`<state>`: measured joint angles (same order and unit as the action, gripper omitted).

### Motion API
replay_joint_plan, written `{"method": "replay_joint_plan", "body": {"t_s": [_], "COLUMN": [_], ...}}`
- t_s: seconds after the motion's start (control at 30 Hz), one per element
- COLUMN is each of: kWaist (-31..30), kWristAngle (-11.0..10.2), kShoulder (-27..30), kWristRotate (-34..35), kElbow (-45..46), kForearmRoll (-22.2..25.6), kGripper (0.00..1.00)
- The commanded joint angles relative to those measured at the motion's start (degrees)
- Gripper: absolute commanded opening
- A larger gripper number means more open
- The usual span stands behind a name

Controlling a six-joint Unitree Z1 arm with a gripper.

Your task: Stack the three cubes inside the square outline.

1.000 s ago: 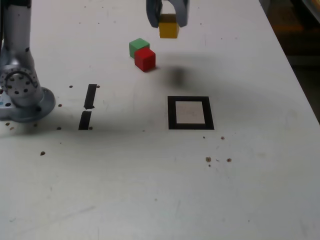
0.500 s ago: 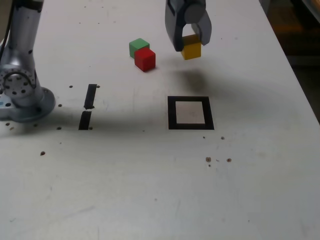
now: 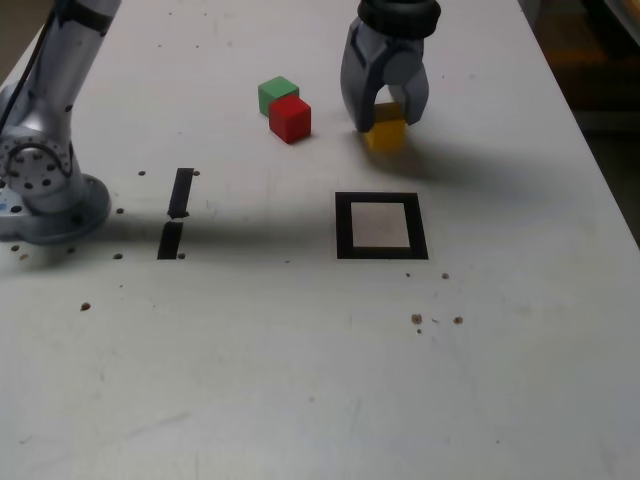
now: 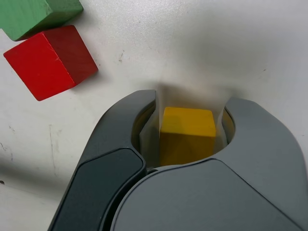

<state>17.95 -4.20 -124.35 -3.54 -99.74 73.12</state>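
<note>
My gripper (image 3: 385,122) is shut on the yellow cube (image 3: 385,131), holding it low over the table just beyond the square outline (image 3: 381,226). In the wrist view the yellow cube (image 4: 187,132) sits clamped between my two dark fingers (image 4: 115,144). The red cube (image 3: 290,118) and the green cube (image 3: 277,94) rest touching each other on the table, to the exterior view's left of my gripper. Both also show in the wrist view, red cube (image 4: 50,61) and green cube (image 4: 33,14). The outline's white centre holds nothing.
The arm's base (image 3: 45,190) stands at the exterior view's left. Two short black strips (image 3: 177,212) lie between the base and the outline. Small brown crumbs (image 3: 435,320) dot the white table (image 3: 320,380). The table's edge runs along the exterior view's right.
My gripper has carried the yellow cube down and toward the exterior view's right, nearer to the square outline. The red and green cubes have not moved.
</note>
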Motion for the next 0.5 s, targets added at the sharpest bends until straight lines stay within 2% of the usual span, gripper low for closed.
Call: {"method": "replay_joint_plan", "body": {"t_s": [0.0,0.17,0.23,0.33,0.47], "kWaist": [-0.1,-0.2,-0.4,-0.7,-1.4], "kWristAngle": [0.0,0.8,1.3,2.5,3.5], "kShoulder": [0.1,-0.1,0.2,1.0,2.7], "kWristRotate": [0.1,0.1,0.1,0.1,0.7], "kElbow": [-0.3,-0.2,-0.2,-0.7,-1.9], "kForearmRoll": [0.1,0.8,1.3,1.9,3.5], "kGripper": [0.43,0.81,0.91,0.97,0.99]}}
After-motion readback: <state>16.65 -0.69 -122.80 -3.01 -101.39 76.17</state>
